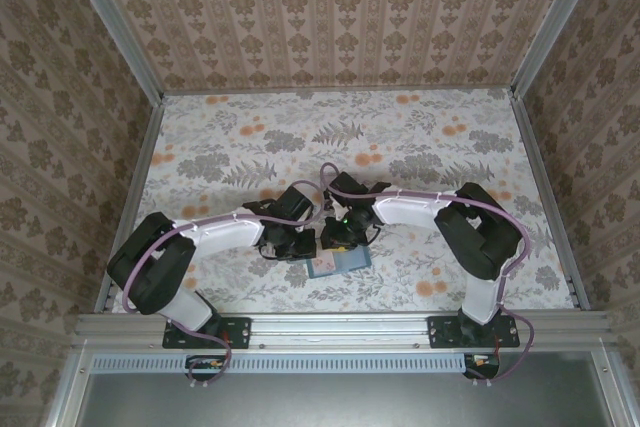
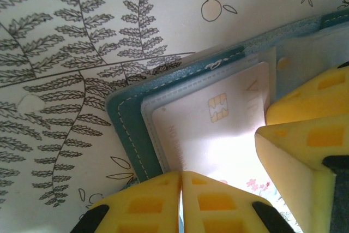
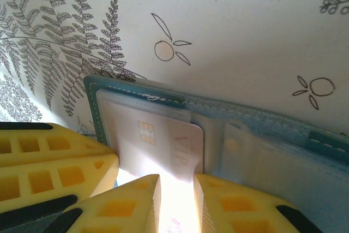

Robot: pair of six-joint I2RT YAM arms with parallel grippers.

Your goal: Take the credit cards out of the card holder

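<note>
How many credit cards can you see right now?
1: a credit card tucked in the open card holder's pocket. Others may be hidden behind it or in other pockets.

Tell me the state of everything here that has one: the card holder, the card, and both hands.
card holder: open, lying flat.
credit card: chip side up, inside the holder, not yet pulled out.
left hand: nearly shut, at the holder's edge.
right hand: slightly open, fingertips over the card.
</note>
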